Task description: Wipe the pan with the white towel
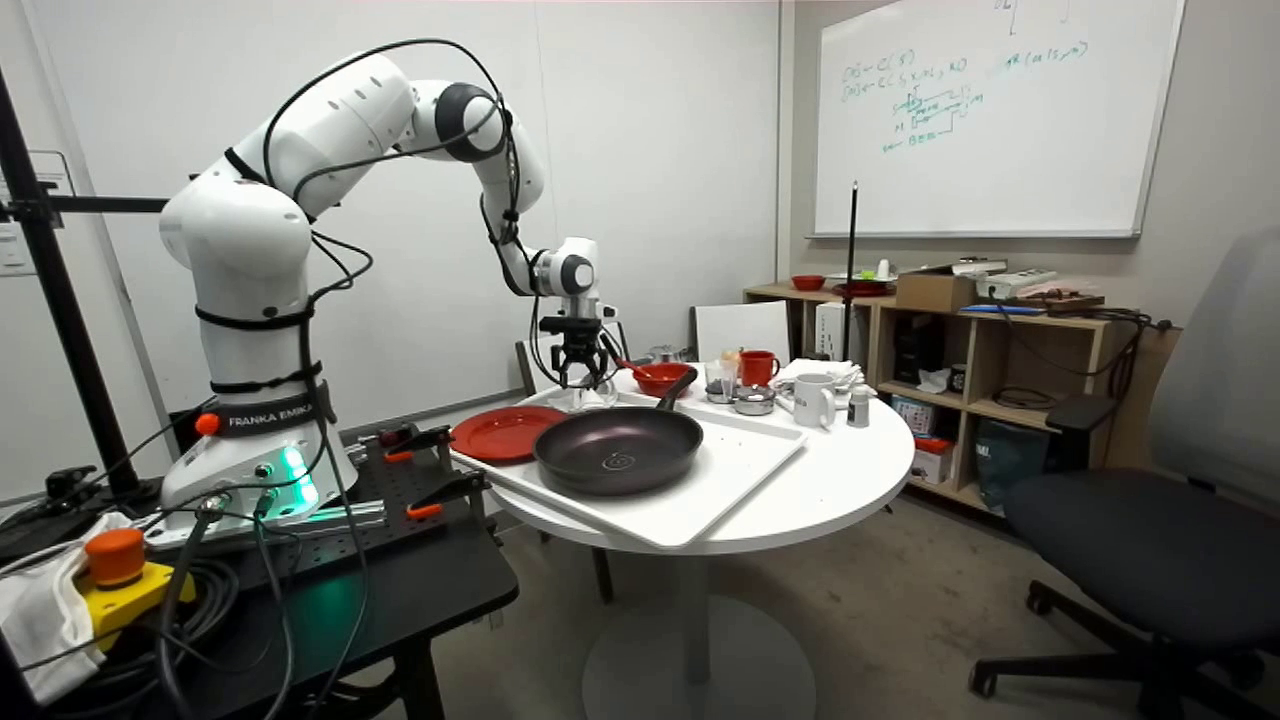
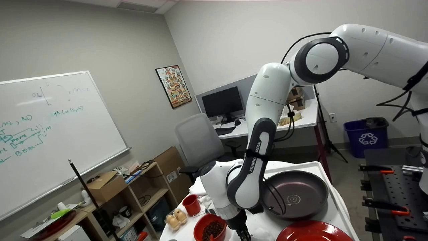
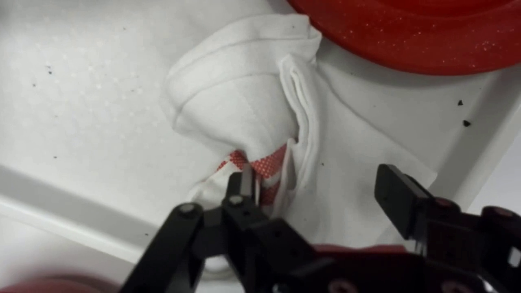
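Towel [image 3: 240, 93], white with red bands, lies crumpled on the tray [image 3: 93, 114] below the gripper [image 3: 315, 185], just beside the plate [image 3: 407, 44]. The gripper's jaws stand wide apart: in the wrist view the left finger [image 3: 236, 187] is over the red bands, the right one over flat white cloth near the tray's rim. Whether either touches the cloth, I cannot tell. Dark crumbs [image 3: 466, 123] dot the tray. The pan [image 1: 620, 450] sits flat on the tray in both exterior views. In an exterior view it is on the near side, right of the plate, its handle [image 1: 678, 386] pointing far and slightly right, with the gripper hanging beyond it. Farther right on the table [image 1: 860, 470] stand the bowl [image 1: 660, 379], red mug [image 1: 760, 368] and white mug [image 1: 812, 400]. In an exterior view eggs [image 2: 175, 219] sit left of the bowl.
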`<state>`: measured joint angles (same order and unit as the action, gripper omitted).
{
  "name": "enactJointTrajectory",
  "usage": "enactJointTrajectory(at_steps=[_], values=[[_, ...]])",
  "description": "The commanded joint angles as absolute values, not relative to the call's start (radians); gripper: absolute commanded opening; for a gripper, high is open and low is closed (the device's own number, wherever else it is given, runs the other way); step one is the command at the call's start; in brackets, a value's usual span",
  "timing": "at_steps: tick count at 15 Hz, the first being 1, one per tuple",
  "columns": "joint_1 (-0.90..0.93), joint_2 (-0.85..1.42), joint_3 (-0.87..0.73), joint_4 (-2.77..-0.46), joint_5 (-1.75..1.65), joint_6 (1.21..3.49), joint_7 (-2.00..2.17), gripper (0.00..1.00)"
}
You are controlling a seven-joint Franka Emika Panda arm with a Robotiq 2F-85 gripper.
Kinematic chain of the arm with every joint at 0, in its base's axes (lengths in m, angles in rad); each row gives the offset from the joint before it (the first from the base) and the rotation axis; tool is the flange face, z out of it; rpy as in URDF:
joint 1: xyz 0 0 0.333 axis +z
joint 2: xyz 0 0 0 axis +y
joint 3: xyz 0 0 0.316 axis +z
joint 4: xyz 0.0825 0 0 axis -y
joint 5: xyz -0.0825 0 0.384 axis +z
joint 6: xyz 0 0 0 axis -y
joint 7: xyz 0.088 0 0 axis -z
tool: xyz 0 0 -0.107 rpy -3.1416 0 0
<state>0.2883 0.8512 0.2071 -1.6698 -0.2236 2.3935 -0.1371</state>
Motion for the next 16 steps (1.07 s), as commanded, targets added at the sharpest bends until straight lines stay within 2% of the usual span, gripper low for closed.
enactJointTrajectory(at_steps=[1, 6, 16], values=[[0.305, 0.75, 0.197, -1.766, -0.223, 2.416, -0.12, 1.0], [0.31, 0.584, 0.185, -1.901, -0.222, 2.435, -0.057, 1.0], [0.239, 0.367, 0.132, -2.069, -0.161, 2.263, 0.082, 1.0]])
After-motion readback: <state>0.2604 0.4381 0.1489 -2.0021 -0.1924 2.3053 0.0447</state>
